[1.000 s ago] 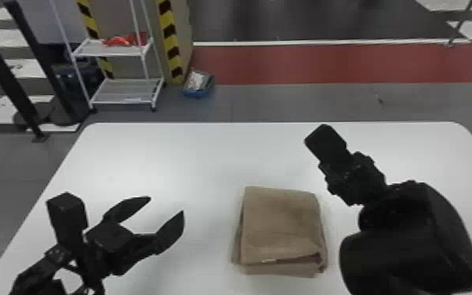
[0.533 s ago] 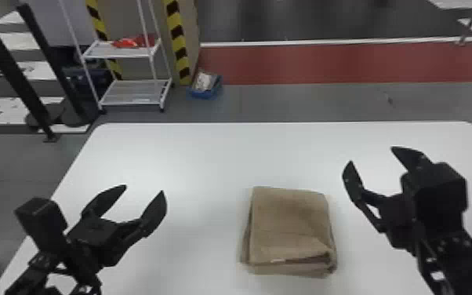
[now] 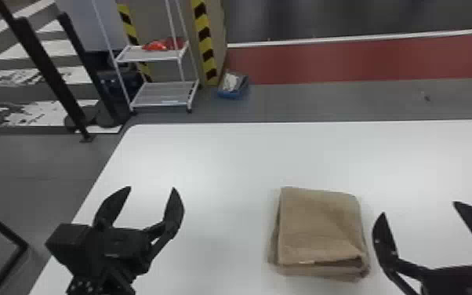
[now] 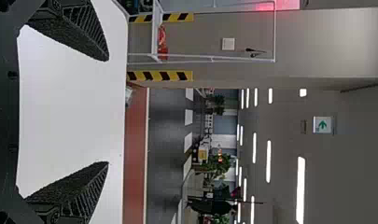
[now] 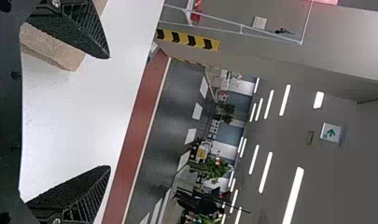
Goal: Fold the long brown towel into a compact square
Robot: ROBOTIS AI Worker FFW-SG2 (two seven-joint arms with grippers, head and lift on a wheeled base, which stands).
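Black left end effector (image 3: 152, 188) and right end effector (image 3: 419, 208) are both released, spread wide and empty, presumably because the folding needs no further grip. The brown towel (image 3: 319, 231) lies in a compact, near-square stack on the white table (image 3: 215, 157), between them: near the right one, well apart from the left.
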